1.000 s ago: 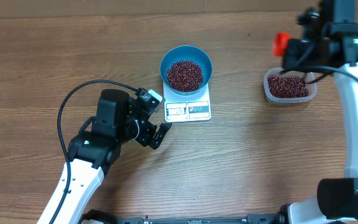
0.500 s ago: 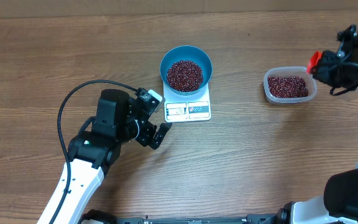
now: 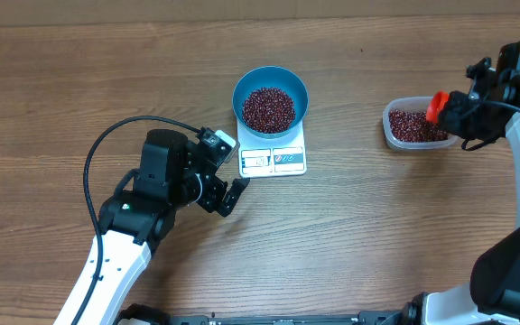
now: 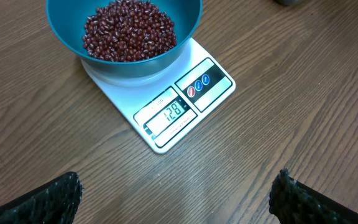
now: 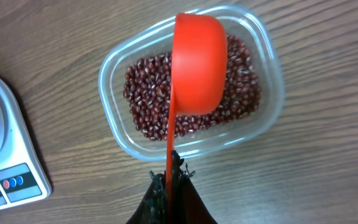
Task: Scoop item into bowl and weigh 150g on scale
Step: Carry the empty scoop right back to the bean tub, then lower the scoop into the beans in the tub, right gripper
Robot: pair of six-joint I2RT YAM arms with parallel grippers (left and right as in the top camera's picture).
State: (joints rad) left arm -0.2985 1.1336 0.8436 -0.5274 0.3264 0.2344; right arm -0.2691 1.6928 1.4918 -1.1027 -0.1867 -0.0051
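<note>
Small oval beans (image 4: 128, 31), maroon with pale flecks, lie in a loose heap in the deep, round blue bowl (image 4: 188, 22). The bowl sits on the flat white square scale (image 4: 166, 112), whose display reads 128. More beans fill a clear plastic container (image 5: 107, 74) with rounded corners on the wood-grain desk (image 3: 377, 226). The right gripper (image 5: 169, 182) is clamped on the thin handle of a smooth red scoop (image 5: 197, 62) above that container. The left gripper (image 4: 176, 202) stands wide open near the scale.

Heaping up loose maroon beans (image 3: 268, 108) in the deep blue bowl (image 3: 245, 86), sitting upright on the little white scale (image 3: 287, 144), showing 128 lol.
</note>
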